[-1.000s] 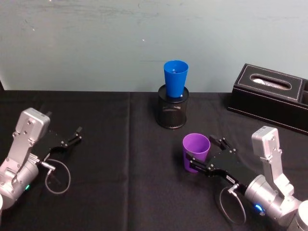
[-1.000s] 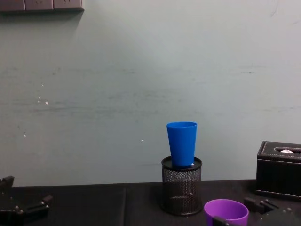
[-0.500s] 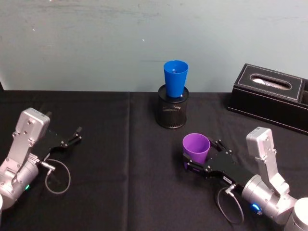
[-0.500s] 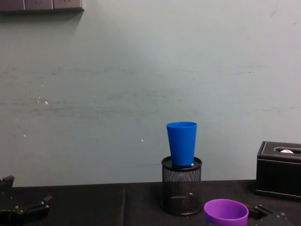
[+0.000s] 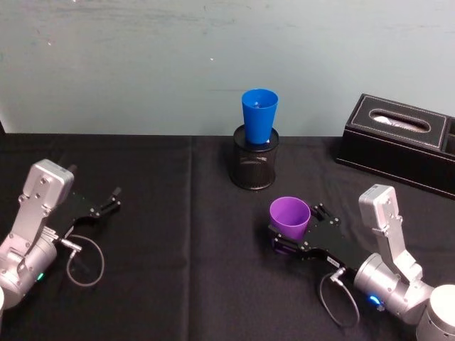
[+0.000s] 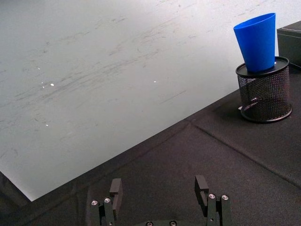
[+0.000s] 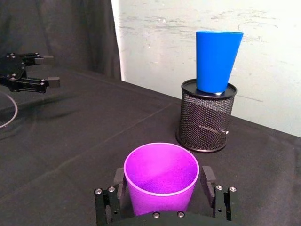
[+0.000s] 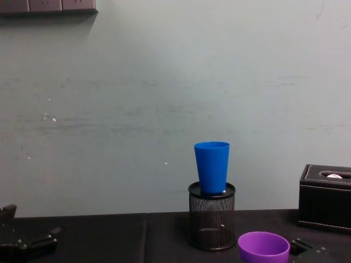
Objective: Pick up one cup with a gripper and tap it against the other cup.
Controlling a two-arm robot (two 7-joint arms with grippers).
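Right end effector [image 5: 296,229] released: its fingers [image 7: 207,178] stand spread on either side of the purple cup [image 7: 161,175]. We cannot tell whether the pads touch the plastic. Cup upright, mouth up. Its base is hidden behind the end effector's body in the right wrist view and cut off at the lower edge of the chest view, so we cannot confirm contact with the black surface [image 5: 178,227]. Beyond the fingertips and well apart from them, the blue cup [image 5: 259,117] stands upright on top of a black mesh holder [image 5: 254,167], its lower end in view. Left end effector [image 6: 158,186] released, nothing between its fingers, far across the surface from the right one.
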